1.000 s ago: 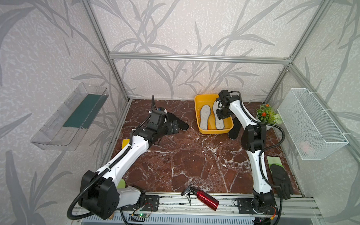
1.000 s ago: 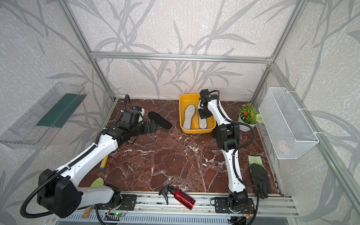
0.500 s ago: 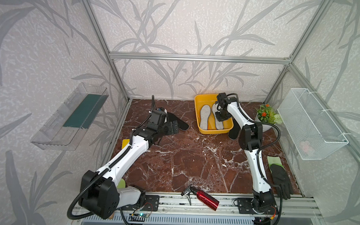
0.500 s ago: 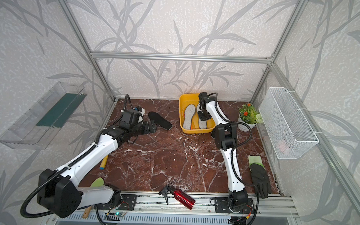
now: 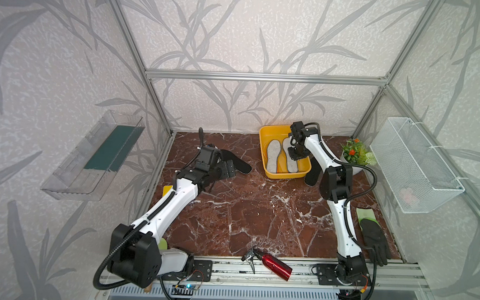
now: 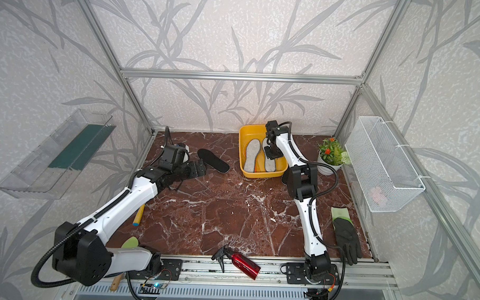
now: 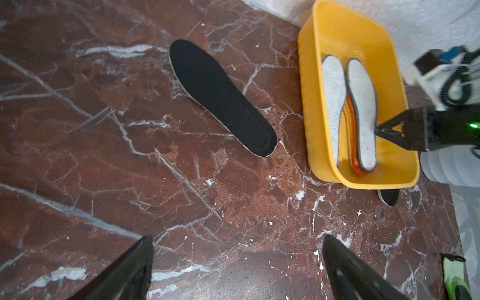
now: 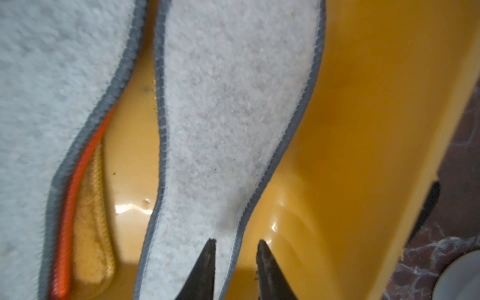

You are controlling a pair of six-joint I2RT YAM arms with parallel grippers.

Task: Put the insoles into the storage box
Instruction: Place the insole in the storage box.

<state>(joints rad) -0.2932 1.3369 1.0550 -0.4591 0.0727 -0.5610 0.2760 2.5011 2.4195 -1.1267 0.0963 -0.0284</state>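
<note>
The yellow storage box (image 5: 262, 146) stands at the back of the marble floor. Two light grey felt insoles (image 5: 273, 158) (image 7: 363, 104) lie in it over an orange insole (image 7: 352, 135) whose edge shows. My right gripper (image 8: 236, 242) reaches down into the box, jaws a little apart, straddling one grey insole's (image 8: 233, 104) edge. A black insole (image 5: 239, 164) lies on the floor left of the box. Another black insole (image 5: 312, 173) shows partly behind the right arm. My left gripper (image 7: 237, 237) hangs wide open over bare floor, short of the black insole (image 7: 220, 98).
A potted plant (image 5: 354, 154) stands right of the box. A black glove with a green cuff (image 5: 373, 240) lies front right, a red spray bottle (image 5: 273, 263) on the front rail. A white mesh basket (image 5: 414, 165) and a clear tray (image 5: 95, 156) hang on the side walls.
My right gripper's jaws have parted from shut and the grey insole now rests in the box. The left arm has moved slightly.
</note>
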